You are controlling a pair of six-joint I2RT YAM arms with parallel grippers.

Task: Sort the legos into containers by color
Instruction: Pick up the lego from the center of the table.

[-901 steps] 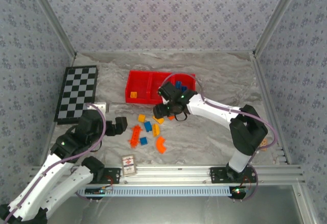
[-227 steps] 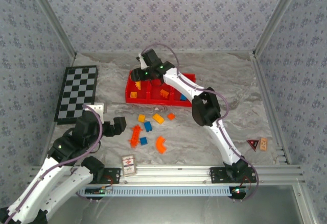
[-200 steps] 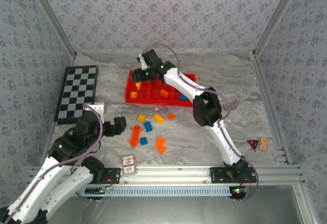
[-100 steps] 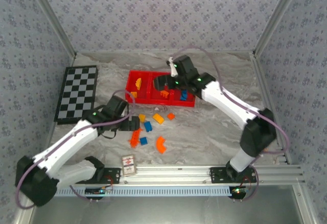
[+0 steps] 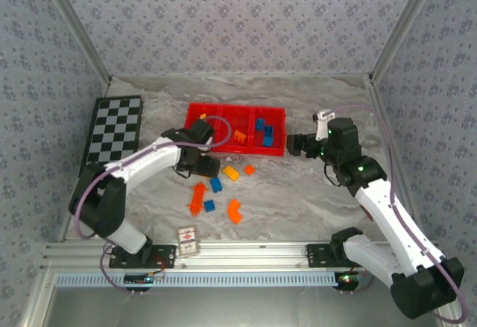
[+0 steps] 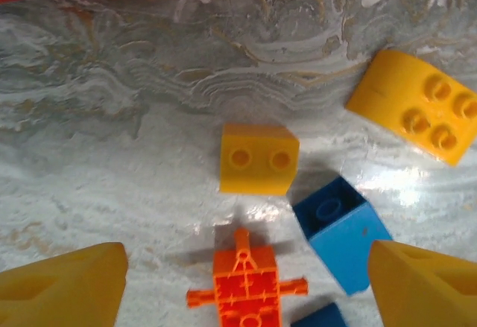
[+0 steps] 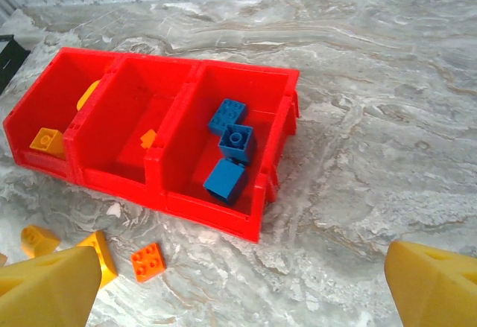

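Moved since prior frame: L arm swung fwd over loose bricks; R arm pulled back, right of red tray.
1. Left claw: jaws spread wide, nothing held.
2. Yellow brick: on tabletop, centre of wrist frame, just ahead of claw. Long axis runs left-right, in line w/ fingers. Blue brick crowds its lower-right corner.
3. Right claw: wide open, empty, well apart from loose bricks. I rate L arm nearer.

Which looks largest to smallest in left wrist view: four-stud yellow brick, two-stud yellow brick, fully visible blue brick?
1. four-stud yellow brick, clearly largest.
2. fully visible blue brick, then two-stud yellow brick.
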